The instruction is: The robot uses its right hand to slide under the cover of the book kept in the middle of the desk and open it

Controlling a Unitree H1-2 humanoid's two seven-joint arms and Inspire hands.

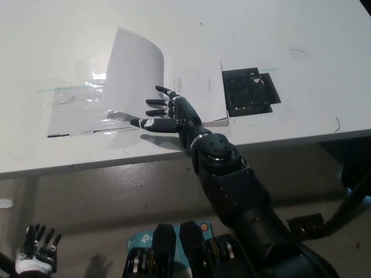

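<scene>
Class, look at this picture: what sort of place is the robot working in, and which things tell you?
Probably a lab or test room: a plain white desk with tape marks, one book being opened, bare floor below.

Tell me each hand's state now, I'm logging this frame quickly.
Left hand: open, holding nothing, resting low beside the desk.
Right hand: open, fingers spread over the opened white cover of the thin white book, gripping nothing.
</scene>
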